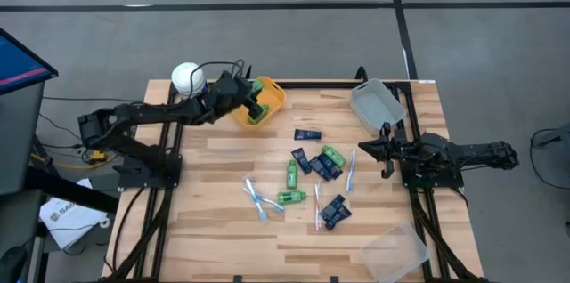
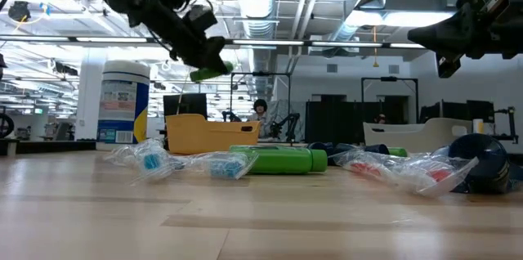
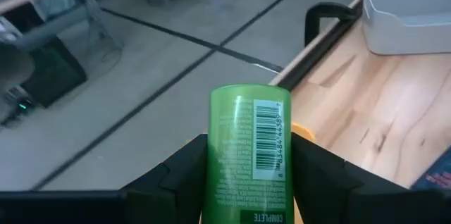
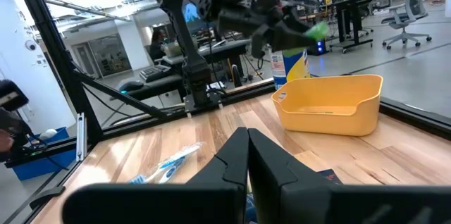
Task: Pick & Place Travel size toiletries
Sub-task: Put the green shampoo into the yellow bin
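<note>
Table (image 1: 223, 230): pale wooden top, both arms reaching in over it from opposite sides.
Left arm (image 1: 142, 116): stretched across the far left corner, its claw raised above the tabletop.
Right arm (image 1: 463, 154): waiting over the right edge of the table, well apart from the left claw.
Canister (image 1: 187, 77): white lid, just behind the left claw at the table's far left corner.
Grey bin (image 1: 376, 105): far right corner, just beyond the right claw.
Clear bin (image 1: 394, 254): near right corner, well away from both claws.
Yellow bin (image 1: 265, 96): directly below the left claw, on the table.
Left claw (image 1: 256, 105): pinching a green bottle (image 3: 250, 155) between its two fingers; in the low view the bottle hangs in the air above the yellow bin's rim.
Right claw (image 1: 383, 151): fingers pressed together with nothing between them, pointing toward the pile.
Toiletries on the table (image 1: 313, 176): green bottles, dark navy tubes and bagged white toothbrushes scattered mid-table, between the two claws and nearer the right one.
Toothbrushes (image 1: 258, 198): two crossed, at the pile's left edge.
</note>
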Motion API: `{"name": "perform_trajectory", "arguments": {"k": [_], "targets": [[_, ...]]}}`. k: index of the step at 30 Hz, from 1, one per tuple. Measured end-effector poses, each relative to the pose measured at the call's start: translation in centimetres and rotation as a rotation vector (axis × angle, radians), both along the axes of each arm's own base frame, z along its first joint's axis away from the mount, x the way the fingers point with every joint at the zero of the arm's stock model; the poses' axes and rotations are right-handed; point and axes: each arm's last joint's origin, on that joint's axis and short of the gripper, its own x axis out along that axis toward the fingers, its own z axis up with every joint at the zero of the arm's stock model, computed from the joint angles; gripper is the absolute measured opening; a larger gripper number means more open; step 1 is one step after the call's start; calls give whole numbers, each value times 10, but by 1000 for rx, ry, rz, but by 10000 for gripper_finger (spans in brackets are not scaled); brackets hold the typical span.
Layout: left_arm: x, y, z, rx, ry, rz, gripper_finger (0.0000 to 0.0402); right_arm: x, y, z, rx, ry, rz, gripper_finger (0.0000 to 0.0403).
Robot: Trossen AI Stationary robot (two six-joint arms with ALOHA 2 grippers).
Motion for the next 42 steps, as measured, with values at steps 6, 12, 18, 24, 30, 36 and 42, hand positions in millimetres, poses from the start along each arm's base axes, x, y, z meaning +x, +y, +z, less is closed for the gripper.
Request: {"name": "perform_trajectory", "arguments": {"k": [6,12,18,24,30,36,42], "targets": [[10,3,-29,-54,88,-2,171,0,0,0,0,0,-1,0],[17,10,-60,-94,185,21,172,0,0,0,0,0,-1,0],[20,13,-77,-110,237,38,173,0,0,0,0,0,-1,0],[20,13,-79,-112,240,39,173,0,0,0,0,0,-1,0],[19,16,-79,-132,220,36,195,0,0,0,0,0,-1,0],[19,16,-78,-143,190,49,253,0,0,0,0,0,0,0],[23,11,-50,-108,96,3,298,0,0,0,0,0,0,0]]}}
